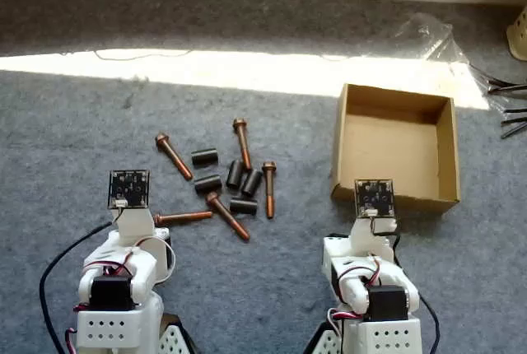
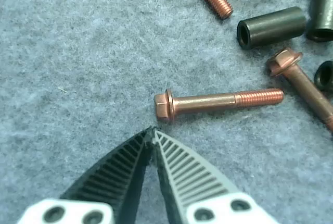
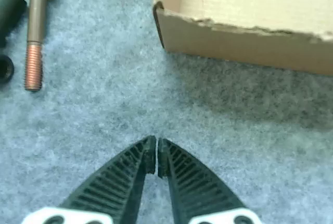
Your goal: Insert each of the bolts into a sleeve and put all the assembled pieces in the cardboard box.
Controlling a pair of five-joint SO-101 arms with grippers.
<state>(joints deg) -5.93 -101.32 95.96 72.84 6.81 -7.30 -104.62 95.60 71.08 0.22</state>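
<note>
A grey, carpet-covered desk [image 1: 272,288] is seen from above, with the left arm [image 1: 123,280] and the right arm [image 1: 375,288], both white, at its near edge. Toward the far right sits an open cardboard box [image 1: 395,195], square with low walls. Its bare brown floor holds nothing.

The bolts and sleeves all lie outside the box, in a loose cluster to its left, and none are joined. There are five copper bolts:
- The leftmost bolt [image 1: 174,157] lies diagonally, head far-left and tip near-right.
- The farthest bolt [image 1: 241,143] runs almost straight toward the arms, with its head at the far end.
- The rightmost bolt [image 1: 269,190] lies the same way, head far and threads near.
- The crosswise bolt [image 1: 183,217] lies left to right just ahead of the left arm, with its head on the left.
- The nearest bolt [image 1: 228,216] slants from a far-left head to a near-right tip.

Five short black sleeves [image 1: 207,183] lie on their sides among the bolts.

In the left wrist view, the left jaws are closed tip to tip and grip nothing. They sit just short of the crosswise bolt's [image 2: 218,100] flanged head, and its long axis runs across their line.

In the right wrist view, the right jaws are closed but for a hairline slit and hold nothing. They are over bare carpet, facing the box's near wall [image 3: 234,36], with the rightmost bolt [image 3: 35,31] off to one side
</note>
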